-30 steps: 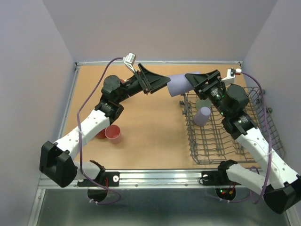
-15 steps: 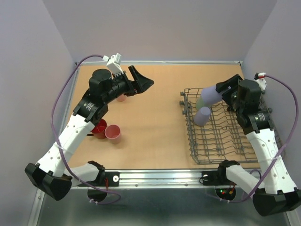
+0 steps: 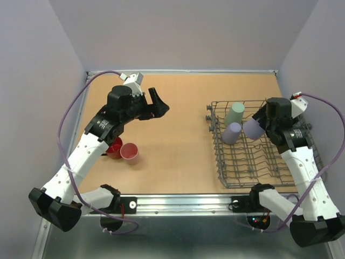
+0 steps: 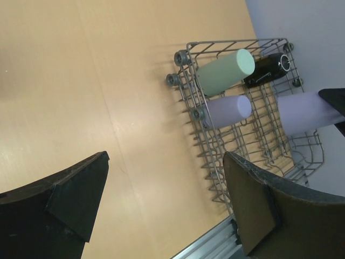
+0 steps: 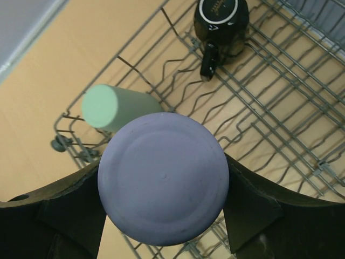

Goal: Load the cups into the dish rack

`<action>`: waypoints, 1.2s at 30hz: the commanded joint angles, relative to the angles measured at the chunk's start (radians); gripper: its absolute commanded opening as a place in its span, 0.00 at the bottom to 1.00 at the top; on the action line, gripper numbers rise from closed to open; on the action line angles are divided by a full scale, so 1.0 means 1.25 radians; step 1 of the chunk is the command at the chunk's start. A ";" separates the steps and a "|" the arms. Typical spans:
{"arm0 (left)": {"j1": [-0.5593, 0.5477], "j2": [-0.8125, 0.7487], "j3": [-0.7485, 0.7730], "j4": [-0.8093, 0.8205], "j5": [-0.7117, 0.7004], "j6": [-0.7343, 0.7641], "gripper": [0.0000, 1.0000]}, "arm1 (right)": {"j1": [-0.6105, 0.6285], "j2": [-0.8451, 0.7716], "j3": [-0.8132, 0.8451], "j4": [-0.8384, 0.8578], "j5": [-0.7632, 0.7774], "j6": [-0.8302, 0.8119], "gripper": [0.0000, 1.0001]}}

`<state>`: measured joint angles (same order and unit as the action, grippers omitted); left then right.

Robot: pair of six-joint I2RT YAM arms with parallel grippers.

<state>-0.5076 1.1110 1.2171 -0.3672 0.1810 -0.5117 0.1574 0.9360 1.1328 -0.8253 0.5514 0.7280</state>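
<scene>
Soft, even light falls from overhead, bright enough that the overhead view reads sharp from edge to edge, with no harsh glare on the tan desk (image 3: 178, 135). Shadows there are faint and blurred at their borders, lying close under the arms and the dish rack (image 3: 259, 162). In the left wrist view the left claw (image 4: 164, 162) sits near the lens as a nearly black, underexposed mass, slightly soft, while the rack beyond is crisp. In the right wrist view the held lavender cup (image 5: 161, 178) is evenly lit and matte; the dark mug (image 5: 221, 21) shows small glossy highlights, and the right claw (image 5: 161, 216) is dark at the frame's lower corners.
</scene>
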 commanded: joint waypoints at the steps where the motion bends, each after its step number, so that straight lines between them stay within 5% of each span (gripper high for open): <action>1: 0.004 -0.022 -0.016 0.016 0.020 0.029 0.99 | -0.002 0.010 -0.059 -0.023 0.055 0.002 0.00; 36: 0.005 0.002 -0.002 -0.030 -0.006 0.099 0.98 | -0.002 0.148 -0.301 0.249 0.089 0.035 0.00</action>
<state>-0.5072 1.1160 1.2011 -0.4183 0.1791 -0.4099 0.1574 1.1267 0.7986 -0.5919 0.6220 0.7601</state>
